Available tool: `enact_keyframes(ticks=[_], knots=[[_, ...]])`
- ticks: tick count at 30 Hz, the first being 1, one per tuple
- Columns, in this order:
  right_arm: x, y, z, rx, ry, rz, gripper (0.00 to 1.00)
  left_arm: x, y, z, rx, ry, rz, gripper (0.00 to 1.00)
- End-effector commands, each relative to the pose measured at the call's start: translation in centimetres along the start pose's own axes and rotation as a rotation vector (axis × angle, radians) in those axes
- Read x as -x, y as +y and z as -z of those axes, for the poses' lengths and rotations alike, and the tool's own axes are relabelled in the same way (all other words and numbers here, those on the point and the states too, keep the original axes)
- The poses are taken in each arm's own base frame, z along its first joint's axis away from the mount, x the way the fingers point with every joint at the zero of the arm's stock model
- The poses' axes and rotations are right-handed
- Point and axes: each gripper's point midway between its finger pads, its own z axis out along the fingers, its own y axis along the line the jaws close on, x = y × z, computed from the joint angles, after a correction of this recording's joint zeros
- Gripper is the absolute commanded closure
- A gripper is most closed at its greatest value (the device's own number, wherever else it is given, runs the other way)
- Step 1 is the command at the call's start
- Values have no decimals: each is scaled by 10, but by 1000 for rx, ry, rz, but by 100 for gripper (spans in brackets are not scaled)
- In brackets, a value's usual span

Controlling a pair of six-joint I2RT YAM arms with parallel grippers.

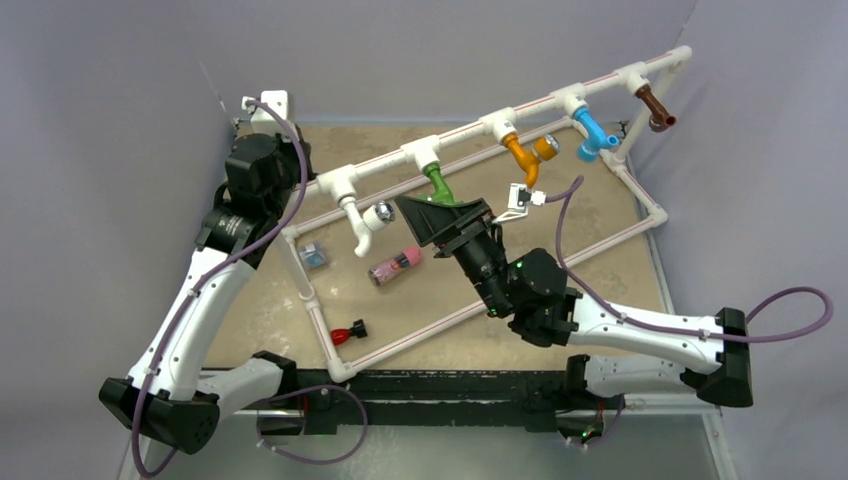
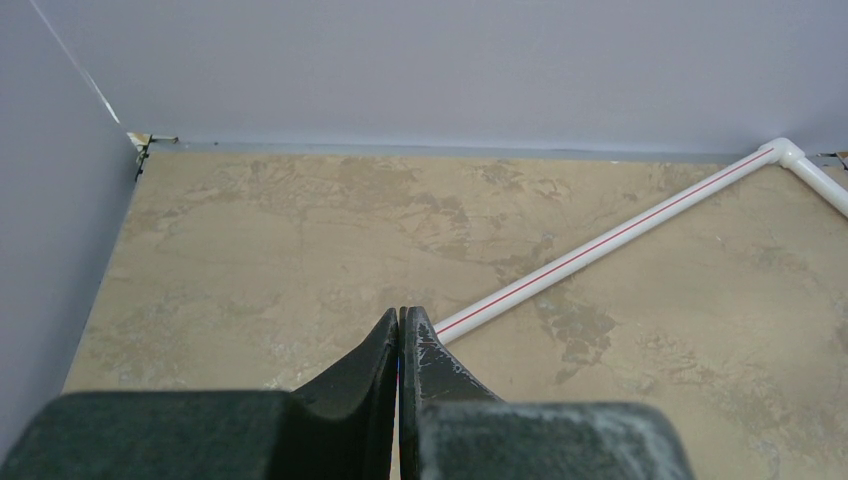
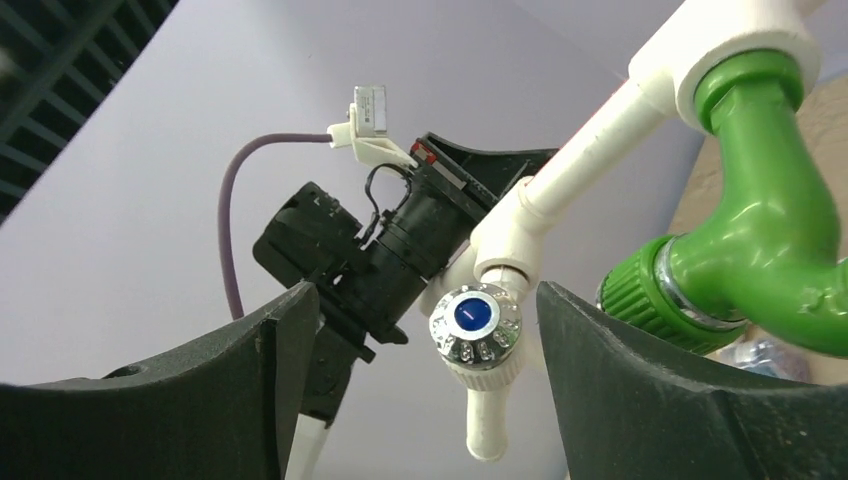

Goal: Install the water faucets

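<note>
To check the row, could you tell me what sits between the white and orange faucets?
The green faucet, on the same pipe, as the top view shows.

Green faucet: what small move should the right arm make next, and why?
Probably draw the right fingers straight back from the green faucet. They stand open, holding nothing, and the faucet already sits in its white fitting, so it seems to need no further grip.
</note>
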Motion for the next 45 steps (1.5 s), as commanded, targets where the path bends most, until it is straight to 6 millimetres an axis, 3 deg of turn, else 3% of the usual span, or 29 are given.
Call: enact_keyframes(ticks=[1,7,19,27,35,40,45], knots=[[20,3,6,-5,-29,140,19,-99,-13,5,-68,341,-66,100],[45,26,14,75,-33,439,21,-100,-12,5,-66,346,-68,100],[41,70,3,341,181,1378,20,-99,-13,5,-68,342,-68,100],[19,59,10,536,314,1884,18,-98,-12,5,-66,343,-72,100],[5,23,11,466,285,2431,17,-101,-13,3,-66,354,-75,100],[4,20,11,439,269,2597,17,-100,-13,3,-67,352,-75,100],[-21,16,13,486,322,2652,17,-101,-13,4,-67,351,-75,100]])
